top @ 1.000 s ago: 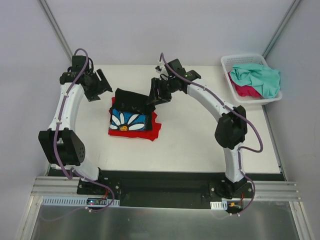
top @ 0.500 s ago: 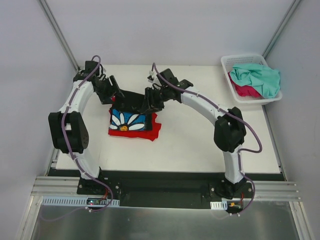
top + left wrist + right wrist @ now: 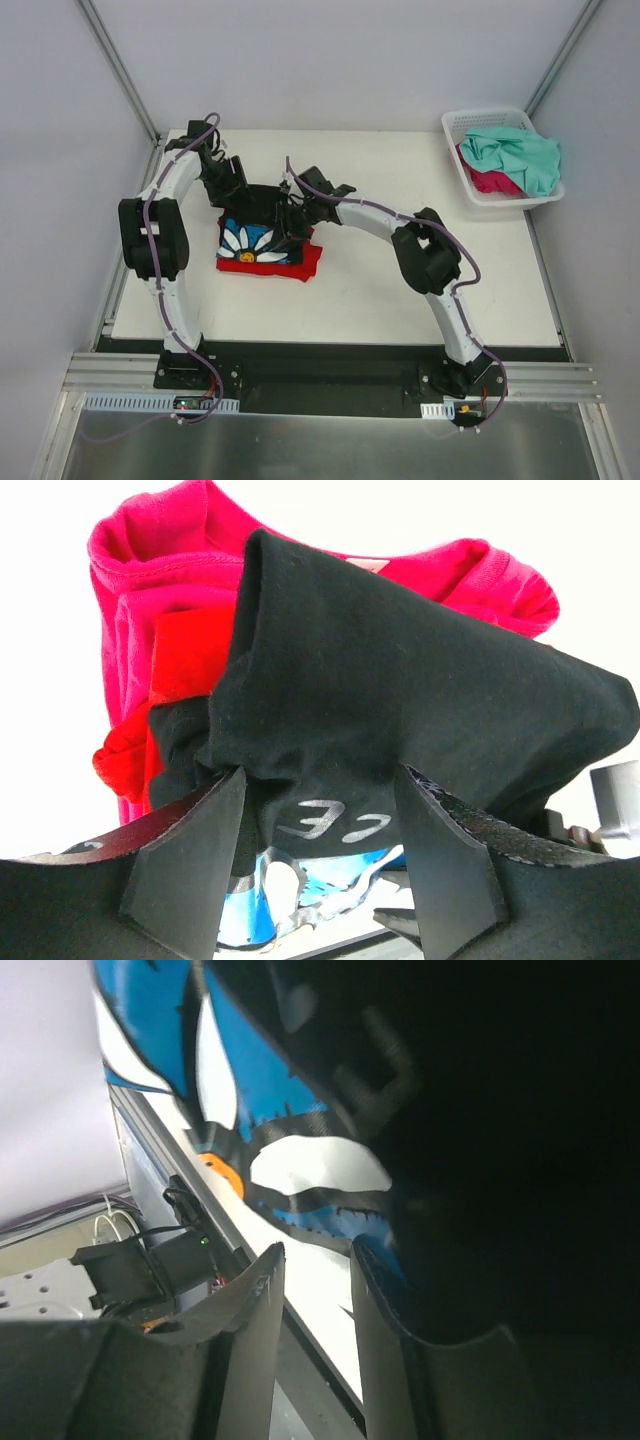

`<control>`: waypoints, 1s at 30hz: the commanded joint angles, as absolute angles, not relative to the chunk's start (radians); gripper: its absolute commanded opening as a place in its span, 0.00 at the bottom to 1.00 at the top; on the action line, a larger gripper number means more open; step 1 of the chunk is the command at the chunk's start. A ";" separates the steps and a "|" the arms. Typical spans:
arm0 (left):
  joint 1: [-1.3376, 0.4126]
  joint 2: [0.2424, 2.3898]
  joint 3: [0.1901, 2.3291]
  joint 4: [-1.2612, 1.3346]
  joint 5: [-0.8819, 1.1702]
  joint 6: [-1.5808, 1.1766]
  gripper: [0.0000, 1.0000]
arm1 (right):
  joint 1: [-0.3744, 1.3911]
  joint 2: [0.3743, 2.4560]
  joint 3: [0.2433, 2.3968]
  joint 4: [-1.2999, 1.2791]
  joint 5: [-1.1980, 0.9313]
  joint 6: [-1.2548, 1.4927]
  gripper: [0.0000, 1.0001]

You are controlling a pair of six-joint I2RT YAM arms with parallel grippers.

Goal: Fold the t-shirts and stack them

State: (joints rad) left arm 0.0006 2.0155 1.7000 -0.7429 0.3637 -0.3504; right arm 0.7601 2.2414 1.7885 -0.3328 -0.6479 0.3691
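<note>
The black shirt (image 3: 262, 203) sits folded on top of a small stack toward the far left of the table (image 3: 400, 290), its daisy print (image 3: 255, 240) facing up on the near half. A red shirt (image 3: 305, 265) pokes out beneath it along the near and right edges. From the left wrist camera, a pink shirt (image 3: 140, 550) also shows under the black cloth on the far side. The left gripper (image 3: 318, 780) is at the far-left corner of the black shirt, with its fingers (image 3: 185, 855) spread fairly wide on either side of a raised ridge of black cloth. The cloth fills the gap, but I cannot tell whether the jaws are actually pinching it. The right gripper (image 3: 290, 218) is low at the right edge of the same shirt. Its jaws are narrow, with only a slim gap through which the pale table shows, and I can see nothing caught between them. The printed cloth hangs just past the tips. Well apart, at the far right corner, a white basket (image 3: 455, 125) holds a crumpled teal shirt (image 3: 520, 155) lying over a magenta shirt (image 3: 488, 182).
</note>
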 commanded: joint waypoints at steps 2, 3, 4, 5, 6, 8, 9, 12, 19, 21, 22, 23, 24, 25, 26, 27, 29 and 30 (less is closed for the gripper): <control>0.003 2.039 1.737 -0.792 0.269 -0.299 0.60 | 0.781 2.250 1.702 -0.249 -0.673 0.402 0.35; 0.003 2.039 1.732 -0.792 0.262 -0.296 0.60 | 0.781 2.240 1.668 -0.236 -0.673 0.403 0.35; 0.003 2.039 1.727 -0.792 0.249 -0.295 0.59 | 0.782 2.227 1.645 -0.224 -0.661 0.403 0.35; 0.003 2.040 1.721 -0.792 0.244 -0.295 0.59 | 0.784 2.203 1.626 -0.221 -0.658 0.402 0.35; 0.002 2.040 1.721 -0.792 0.239 -0.290 0.59 | 0.784 2.192 1.580 -0.213 -0.658 0.399 0.35; 0.003 2.042 1.718 -0.793 0.221 -0.287 0.58 | 0.785 2.163 1.548 -0.207 -0.644 0.391 0.35; 0.003 2.043 1.718 -0.793 0.216 -0.284 0.58 | 0.785 2.155 1.528 -0.209 -0.644 0.384 0.34; 0.003 2.039 1.712 -0.795 0.204 -0.276 0.57 | 0.784 2.134 1.497 -0.209 -0.638 0.373 0.34; 0.008 2.028 1.706 -0.796 0.207 -0.281 0.56 | 0.784 2.099 1.439 -0.221 -0.632 0.353 0.33; 0.008 1.996 1.707 -0.801 0.228 -0.297 0.57 | 0.784 2.070 1.459 -0.261 -0.634 0.338 0.33; 0.006 1.981 1.707 -0.804 0.242 -0.305 0.57 | 0.784 2.034 1.469 -0.277 -0.618 0.331 0.34; 0.006 1.959 1.709 -0.808 0.253 -0.311 0.58 | 0.782 2.016 1.504 -0.302 -0.612 0.313 0.34; 0.005 1.918 1.710 -0.811 0.262 -0.317 0.58 | 0.781 2.004 1.535 -0.349 -0.609 0.302 0.35; 0.003 1.895 1.710 -0.821 0.259 -0.321 0.59 | 0.778 1.993 1.563 -0.374 -0.603 0.295 0.35; 0.003 1.875 1.715 -0.828 0.255 -0.319 0.59 | 0.770 1.980 1.592 -0.399 -0.600 0.282 0.35; 0.003 1.835 1.723 -0.840 0.247 -0.316 0.60 | 0.767 1.979 1.661 -0.437 -0.604 0.278 0.35; 0.002 1.801 1.744 -0.883 0.229 -0.305 0.61 | 0.752 1.982 1.733 -0.486 -0.600 0.264 0.36; 0.002 1.774 1.753 -0.900 0.229 -0.301 0.62 | 0.743 1.985 1.793 -0.520 -0.603 0.255 0.36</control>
